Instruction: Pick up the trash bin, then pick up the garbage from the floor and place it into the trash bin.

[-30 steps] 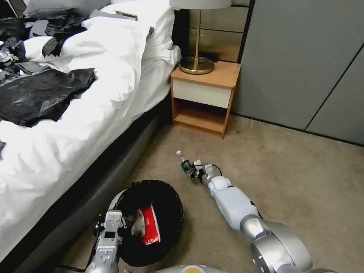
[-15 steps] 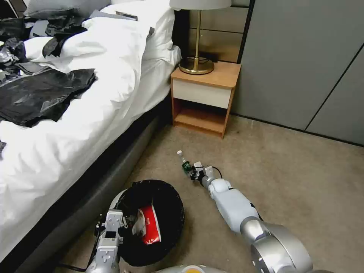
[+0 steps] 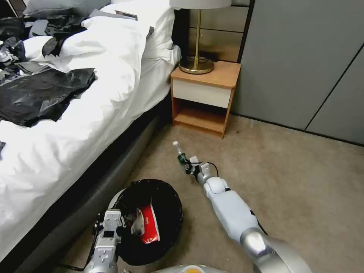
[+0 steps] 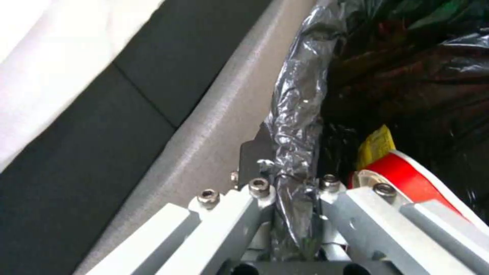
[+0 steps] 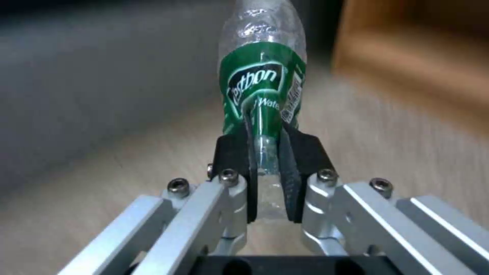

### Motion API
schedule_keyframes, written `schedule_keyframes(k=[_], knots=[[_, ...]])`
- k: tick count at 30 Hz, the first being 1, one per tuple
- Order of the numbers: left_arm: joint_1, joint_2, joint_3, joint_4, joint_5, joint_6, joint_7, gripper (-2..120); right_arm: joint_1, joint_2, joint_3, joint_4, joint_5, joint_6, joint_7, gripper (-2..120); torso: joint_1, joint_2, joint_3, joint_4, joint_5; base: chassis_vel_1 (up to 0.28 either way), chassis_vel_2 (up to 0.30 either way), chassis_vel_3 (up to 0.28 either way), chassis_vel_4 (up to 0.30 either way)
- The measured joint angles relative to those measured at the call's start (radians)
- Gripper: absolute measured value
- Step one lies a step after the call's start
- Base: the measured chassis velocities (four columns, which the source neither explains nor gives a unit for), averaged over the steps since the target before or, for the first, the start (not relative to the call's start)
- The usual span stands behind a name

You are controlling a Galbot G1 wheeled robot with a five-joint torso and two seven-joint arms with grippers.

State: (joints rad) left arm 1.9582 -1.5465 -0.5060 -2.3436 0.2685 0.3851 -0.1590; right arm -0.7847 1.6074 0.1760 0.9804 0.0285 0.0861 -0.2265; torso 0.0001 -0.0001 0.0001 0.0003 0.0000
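The trash bin (image 3: 172, 203), white with a black liner, sits low beside the bed frame. My left gripper (image 3: 109, 224) is shut on its rim (image 4: 296, 114). Inside lie a red-and-white packet (image 3: 150, 224) and a yellow wrapper (image 4: 376, 144). A piece of garbage, a clear bottle with a green label (image 3: 181, 156), is held above the carpet beyond the bin. My right gripper (image 3: 188, 166) is shut on the bottle's lower end (image 5: 262, 80), and the black pads (image 5: 235, 152) squeeze it flat. Its cap end points toward the nightstand.
The bed (image 3: 76, 125) with a white duvet and black plastic sheets (image 3: 41, 94) runs along the left. A wooden nightstand (image 3: 204, 98) with a brass lamp (image 3: 197, 57) stands ahead. Grey wardrobe doors (image 3: 303, 64) close off the back. Bare carpet (image 3: 303, 182) lies to the right.
My right arm has lifted the bottle off the carpet and carried it slightly toward the nightstand. The left gripper and bin have stayed put.
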Motion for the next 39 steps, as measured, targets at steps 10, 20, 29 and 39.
schedule_keyframes(k=[10, 20, 29, 39], knots=[[-0.035, 0.010, 0.002, 0.020, -0.031, 0.008, 0.002, 0, -0.211, -0.078, -0.010, 0.521, -0.032, 0.158, -0.087, 8, 0.000, 0.000, 0.000, -0.0004, 0.0000, 0.000, 0.000, 0.000, 0.000], [-0.064, 0.028, 0.002, 0.030, -0.067, 0.016, 0.006, 0, -0.452, -0.255, -0.072, 0.888, -0.009, 0.211, -0.180, 8, 0.000, 0.000, 0.000, -0.0004, 0.0001, 0.000, 0.000, 0.000, 0.000], [-0.075, 0.032, -0.002, 0.030, -0.079, 0.018, 0.008, 0, -0.604, -0.315, -0.100, 0.878, -0.038, 0.277, -0.159, 8, 0.000, 0.000, 0.000, -0.0003, 0.0000, 0.000, 0.000, 0.000, 0.000], [-0.080, 0.029, 0.010, 0.022, -0.077, 0.018, 0.008, 0, -0.657, -0.319, -0.094, 0.850, -0.064, 0.309, -0.147, 8, 0.000, 0.000, 0.000, -0.0002, -0.0001, 0.000, 0.000, 0.000, 0.000]])
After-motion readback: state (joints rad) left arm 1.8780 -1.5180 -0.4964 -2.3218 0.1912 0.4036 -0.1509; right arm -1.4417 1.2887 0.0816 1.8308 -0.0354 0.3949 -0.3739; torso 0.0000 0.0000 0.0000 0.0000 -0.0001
